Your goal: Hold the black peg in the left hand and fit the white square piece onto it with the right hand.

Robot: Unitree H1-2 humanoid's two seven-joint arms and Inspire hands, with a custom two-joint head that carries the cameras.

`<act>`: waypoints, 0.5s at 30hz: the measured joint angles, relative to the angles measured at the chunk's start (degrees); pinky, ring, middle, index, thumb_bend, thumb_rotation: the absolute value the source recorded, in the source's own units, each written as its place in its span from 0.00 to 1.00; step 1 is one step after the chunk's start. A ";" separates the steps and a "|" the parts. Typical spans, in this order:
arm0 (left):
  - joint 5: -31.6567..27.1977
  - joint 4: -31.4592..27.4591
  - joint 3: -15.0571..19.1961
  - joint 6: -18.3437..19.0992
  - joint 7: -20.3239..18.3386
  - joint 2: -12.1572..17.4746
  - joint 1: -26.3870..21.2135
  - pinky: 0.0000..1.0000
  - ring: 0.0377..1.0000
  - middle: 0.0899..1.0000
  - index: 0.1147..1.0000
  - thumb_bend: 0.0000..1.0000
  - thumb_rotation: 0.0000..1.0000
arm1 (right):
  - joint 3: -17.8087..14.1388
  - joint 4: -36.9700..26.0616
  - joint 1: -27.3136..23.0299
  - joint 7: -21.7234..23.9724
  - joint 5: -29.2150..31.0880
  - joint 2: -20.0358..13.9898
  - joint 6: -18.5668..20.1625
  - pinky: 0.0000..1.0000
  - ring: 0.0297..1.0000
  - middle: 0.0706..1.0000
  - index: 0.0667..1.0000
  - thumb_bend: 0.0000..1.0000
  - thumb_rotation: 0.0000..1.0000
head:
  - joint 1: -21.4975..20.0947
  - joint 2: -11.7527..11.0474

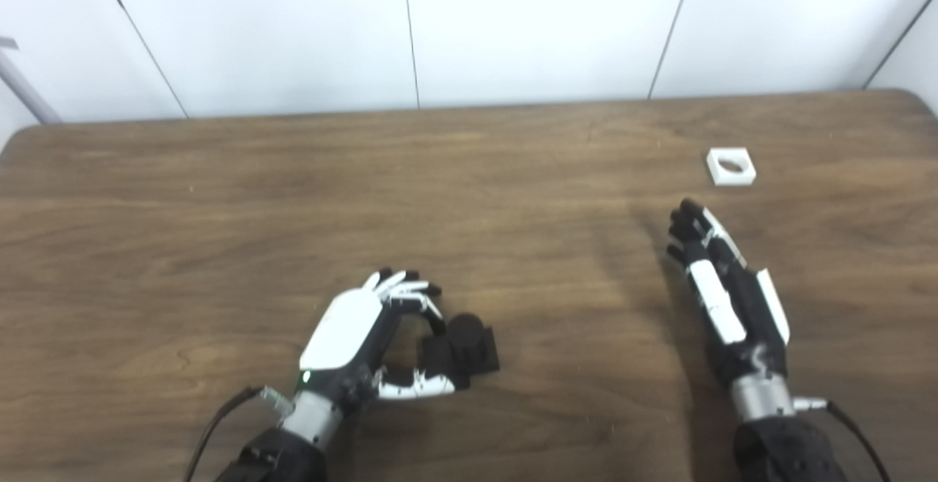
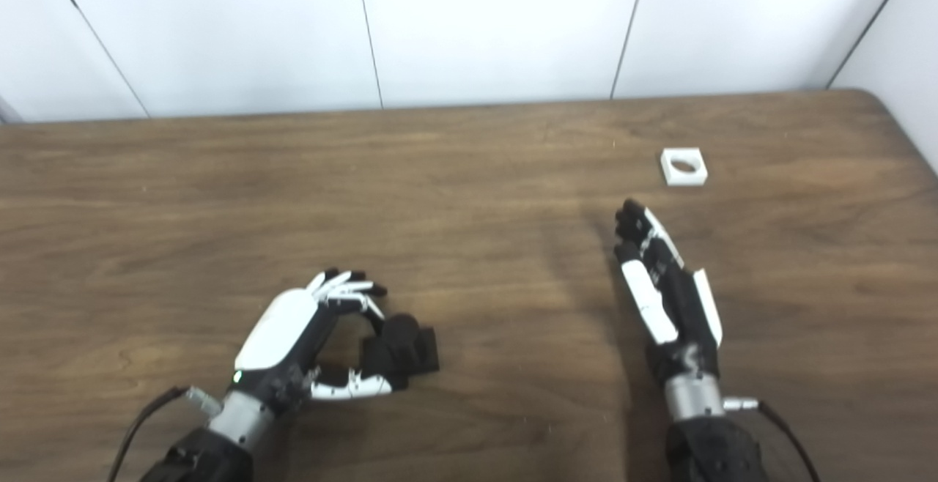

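Starting at my left: the left hand sits low on the brown wooden table, arm coming in from the bottom edge with a black cable trailing off the wrist. Its fingers curl over from the top and the thumb reaches along the near side, so the hand is cupped around the black peg. The peg is a short black cylinder standing upright on a square black base, base flat on the table. Thumb tip touches the base's near-left corner; fingertips look to be at or right by the cylinder's far-left side, but I can't tell whether the hold is actually firm, the peg is still resting on the wood. Middle of the table is just wood grain. Moving right: the right hand is well apart from the peg, arm also entering from the bottom edge, cable at the wrist. It's flat-ish and stretched out, fingers extended and pointing toward the far side of the table, holding nothing, so released. Its shadow falls on the wood to its left. Beyond the fingertips and a bit to the right lies the white square piece, flat on the table with its round hole facing up, near the far right part of the tabletop, not touched by anything. White panelled wall behind the far edge.
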 measured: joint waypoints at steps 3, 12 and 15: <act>-0.49 -0.01 -0.16 0.34 -0.32 -0.01 -0.27 1.00 0.89 0.78 0.42 0.52 0.05 | -0.85 -2.44 -0.35 -0.19 -1.99 -0.32 2.91 0.84 0.88 0.85 0.77 0.66 0.45 | -1.14 0.00; -2.62 0.00 0.10 0.74 -0.68 0.99 -0.37 1.00 0.88 0.78 0.42 0.52 0.05 | -3.88 -4.27 -4.94 0.11 -6.30 -8.28 11.29 0.96 0.95 0.90 0.77 0.73 0.34 | -9.05 0.70; -2.63 -0.14 -0.15 0.72 -0.75 1.02 -0.49 1.00 0.88 0.78 0.42 0.52 0.05 | -4.99 -4.36 -8.88 0.25 -6.75 -11.53 14.83 0.96 0.96 0.91 0.71 0.77 0.32 | -10.45 0.62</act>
